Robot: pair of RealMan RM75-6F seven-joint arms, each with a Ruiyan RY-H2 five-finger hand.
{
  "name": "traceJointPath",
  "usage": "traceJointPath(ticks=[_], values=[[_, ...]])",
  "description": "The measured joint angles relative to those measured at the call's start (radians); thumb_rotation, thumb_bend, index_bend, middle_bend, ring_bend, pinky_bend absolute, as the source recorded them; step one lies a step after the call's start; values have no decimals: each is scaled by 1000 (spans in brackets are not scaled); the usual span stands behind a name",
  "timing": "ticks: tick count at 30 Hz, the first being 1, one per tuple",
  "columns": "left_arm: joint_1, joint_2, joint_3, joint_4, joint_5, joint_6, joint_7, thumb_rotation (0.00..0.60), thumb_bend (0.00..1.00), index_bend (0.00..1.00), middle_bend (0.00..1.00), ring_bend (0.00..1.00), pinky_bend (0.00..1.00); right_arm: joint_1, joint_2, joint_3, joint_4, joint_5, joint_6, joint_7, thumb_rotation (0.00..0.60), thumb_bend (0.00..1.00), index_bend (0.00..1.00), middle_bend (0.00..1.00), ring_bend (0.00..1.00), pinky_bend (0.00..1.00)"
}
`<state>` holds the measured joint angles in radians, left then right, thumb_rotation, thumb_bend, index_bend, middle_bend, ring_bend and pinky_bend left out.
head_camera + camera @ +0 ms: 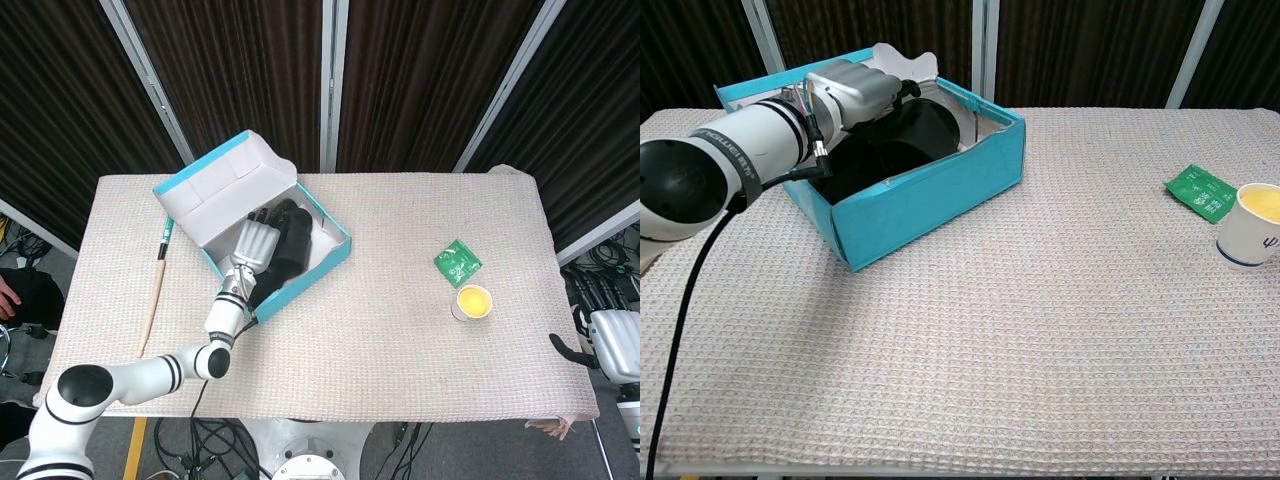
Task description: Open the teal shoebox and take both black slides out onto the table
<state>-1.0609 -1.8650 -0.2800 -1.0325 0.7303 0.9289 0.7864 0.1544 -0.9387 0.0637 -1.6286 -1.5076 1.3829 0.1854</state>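
Observation:
The teal shoebox [337,241] stands open at the table's far left, its lid [225,185] folded back. Black slides [292,252] lie inside it. In the chest view one black slide [912,128] is tilted up above the box wall [930,200]. My left hand [255,240] reaches into the box from the near side and is beside that slide, its fingers open; the same left hand [855,90] shows in the chest view. My right hand [612,335] hangs beyond the table's right edge, fingers apart, holding nothing.
A green packet [457,262] and a paper cup [473,301] of yellow liquid sit at the right; the chest view shows the packet [1202,190] and cup [1258,225] too. A long wooden stick [155,290] lies left of the box.

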Motion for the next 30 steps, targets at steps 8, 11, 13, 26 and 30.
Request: traceJointPath(ticks=[8,11,13,26,30], values=[[13,-17,1,28,90,12,-117,600,240,140,324,163,236,1,-1,0,1,3,-5,-3,600,172,48,47,0,0],[20,-27,0,47,128,18,-173,600,272,151,337,178,238,2,-1,-1,1,4,-8,-3,600,172,48,47,0,0],[26,-31,-1,58,156,24,-212,600,288,153,339,178,239,3,0,-1,1,5,-11,-4,600,172,49,47,0,0],[63,-23,-31,66,247,47,-385,600,415,222,415,213,242,3,0,0,1,5,-9,-2,600,172,49,47,0,0],[75,-14,-43,54,274,63,-445,600,418,222,417,213,242,3,-1,0,1,3,-9,-3,600,172,48,47,0,0]])
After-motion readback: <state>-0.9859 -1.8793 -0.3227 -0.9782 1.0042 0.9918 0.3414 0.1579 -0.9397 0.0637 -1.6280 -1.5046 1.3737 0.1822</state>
